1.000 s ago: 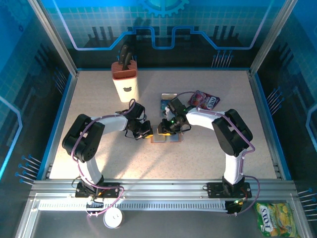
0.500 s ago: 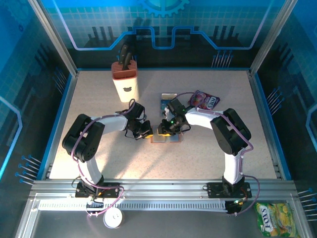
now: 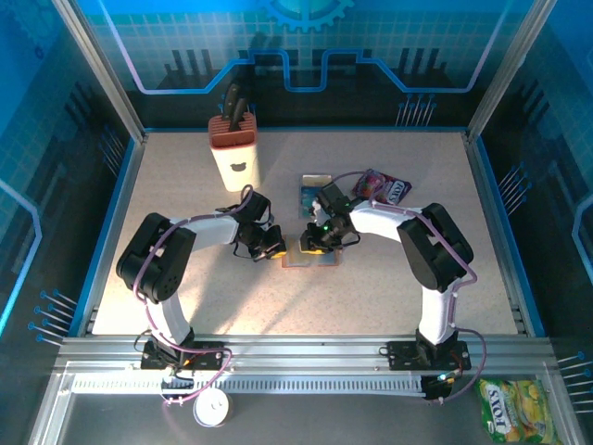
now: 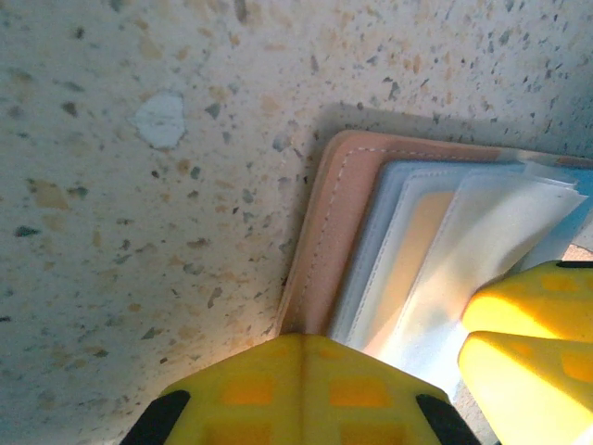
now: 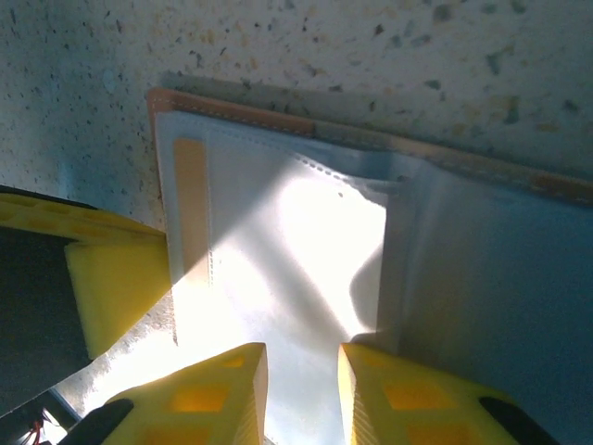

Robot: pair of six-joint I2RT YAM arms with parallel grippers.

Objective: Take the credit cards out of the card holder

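Card holder spread open, blue-grey side up, mid-worktop, tan-orange card tucked in a clear sleeve. Met at its 9 o'clock rim by the fully closed, empty left tool. Right tool over its 12 o'clock half, jaws narrowly apart above the sleeve, nothing visibly pinched; farther, at 12 o'clock, loose teal card.

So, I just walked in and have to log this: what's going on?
Two arms work on the card holder, open mid-table. The left gripper, jaws shut, rests on its left edge. The right gripper, jaws slightly apart, hovers at the clear sleeves. An orange card sits inside; a teal card lies on the table beyond.
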